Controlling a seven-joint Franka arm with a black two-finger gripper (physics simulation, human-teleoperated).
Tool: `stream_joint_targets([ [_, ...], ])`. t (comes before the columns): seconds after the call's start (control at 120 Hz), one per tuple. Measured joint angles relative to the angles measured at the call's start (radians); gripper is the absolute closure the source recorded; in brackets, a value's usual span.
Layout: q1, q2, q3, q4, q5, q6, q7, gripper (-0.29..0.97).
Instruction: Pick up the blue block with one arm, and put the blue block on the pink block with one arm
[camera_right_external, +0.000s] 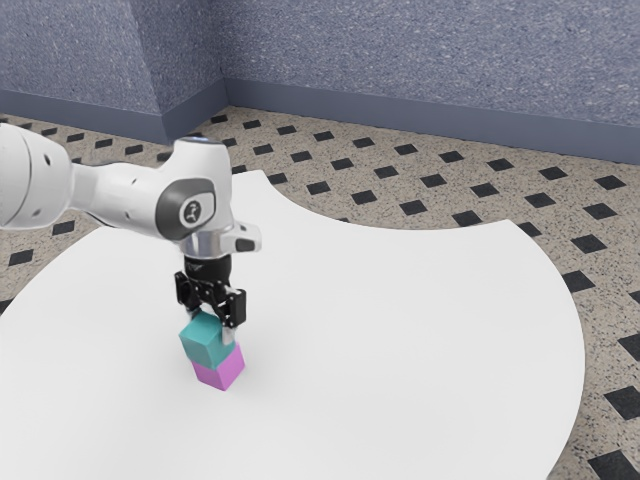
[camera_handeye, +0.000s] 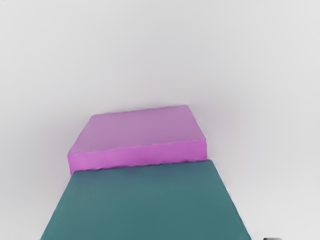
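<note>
The blue block (camera_right_external: 204, 338), teal in tone, sits on top of the pink block (camera_right_external: 222, 370) near the front left of the white table (camera_right_external: 400, 330). It is shifted a little toward the arm, so part of the pink top stays bare. My gripper (camera_right_external: 211, 312) points straight down over the stack, with a black finger on each side of the blue block's upper part, open around it. In the wrist view the blue block (camera_handeye: 145, 205) lies just under my hand, and the pink block (camera_handeye: 140, 135) juts out beyond it.
The round white table has bare surface on every side of the stack. Its curved edge (camera_right_external: 560, 300) runs along the exterior view's right, with a speckled tiled floor (camera_right_external: 450, 170) and a blue-grey wall behind.
</note>
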Motion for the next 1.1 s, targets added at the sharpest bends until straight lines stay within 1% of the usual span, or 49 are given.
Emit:
stream_joint_targets([
  [0.125,-0.006,-0.004,0.008,0.011,0.006,0.003,-0.001,0.09],
  [0.267,-0.004,-0.018,0.022,0.031,0.010,0.004,0.000,0.04],
  [0.375,-0.005,-0.030,0.024,0.074,0.016,0.001,0.002,0.03],
  [0.425,-0.005,-0.046,0.025,0.110,0.034,-0.010,0.002,0.02],
  [0.542,-0.005,-0.073,0.024,0.211,0.085,-0.068,0.004,0.01],
  [0.65,-0.006,-0.092,0.024,0.315,0.115,-0.154,0.005,0.01],
  [0.742,-0.002,-0.099,0.013,0.408,0.163,-0.237,0.005,0.00],
  [0.825,-0.008,-0.100,0.011,0.484,0.185,-0.302,0.004,0.00],
  [0.942,-0.010,-0.099,0.020,0.515,0.201,-0.361,0.001,0.00],
  [1.1,-0.002,-0.099,0.024,0.524,0.209,-0.401,-0.007,0.00],
])
